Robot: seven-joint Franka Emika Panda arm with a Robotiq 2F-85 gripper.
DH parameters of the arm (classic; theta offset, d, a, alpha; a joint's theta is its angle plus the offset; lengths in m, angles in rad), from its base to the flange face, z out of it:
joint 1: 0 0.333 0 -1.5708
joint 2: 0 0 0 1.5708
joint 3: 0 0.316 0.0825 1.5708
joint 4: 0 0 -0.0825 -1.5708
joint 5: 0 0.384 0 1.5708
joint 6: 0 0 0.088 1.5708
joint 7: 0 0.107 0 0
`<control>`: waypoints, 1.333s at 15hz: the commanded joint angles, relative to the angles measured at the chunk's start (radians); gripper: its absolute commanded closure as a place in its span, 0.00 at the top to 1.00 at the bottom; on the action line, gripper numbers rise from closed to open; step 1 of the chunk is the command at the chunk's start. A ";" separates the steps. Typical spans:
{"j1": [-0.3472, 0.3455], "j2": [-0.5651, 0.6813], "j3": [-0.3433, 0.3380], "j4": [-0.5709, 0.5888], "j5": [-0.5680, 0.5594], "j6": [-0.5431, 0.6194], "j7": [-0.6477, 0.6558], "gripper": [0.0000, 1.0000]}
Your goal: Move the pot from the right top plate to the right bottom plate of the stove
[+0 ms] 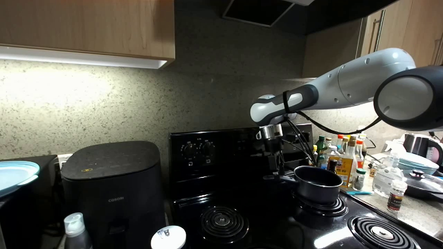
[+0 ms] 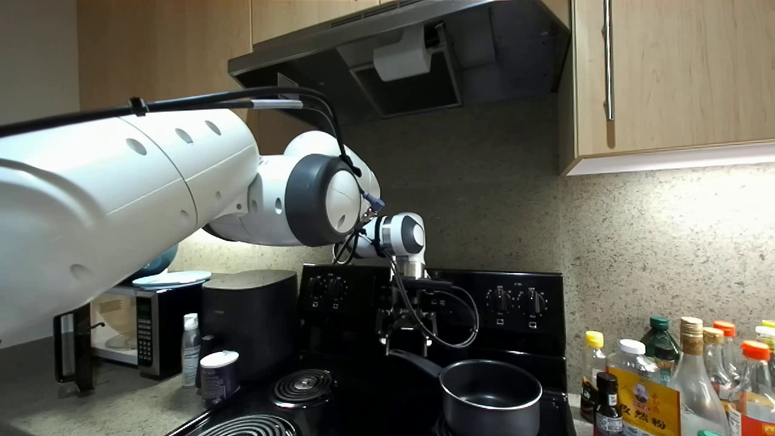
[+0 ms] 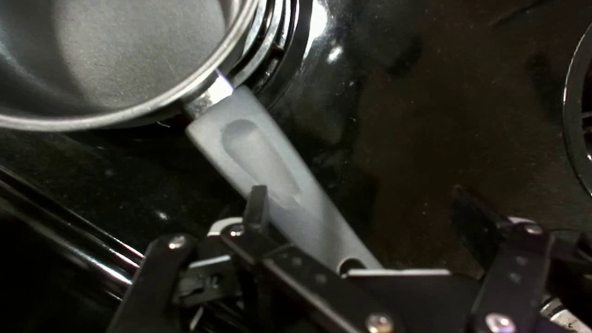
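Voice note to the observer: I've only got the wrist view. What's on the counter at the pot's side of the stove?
Observer: Bottles stand on the counter beside the stove, in both exterior views.
Operator: Anything on the right bottom plate?
Observer: Nothing stands on the part of it that shows in an exterior view.
Operator: And overhead?
Observer: A range hood hangs above the stove, in an exterior view.
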 commanded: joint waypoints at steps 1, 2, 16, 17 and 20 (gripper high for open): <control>0.003 0.027 -0.012 0.049 -0.029 -0.044 -0.057 1.00; 0.005 0.036 -0.016 0.061 -0.038 -0.054 -0.066 1.00; 0.002 0.110 -0.025 0.168 -0.046 -0.148 -0.078 1.00; 0.002 0.111 -0.025 0.172 -0.046 -0.150 -0.078 1.00; 0.003 0.128 -0.031 0.181 -0.052 -0.160 -0.077 1.00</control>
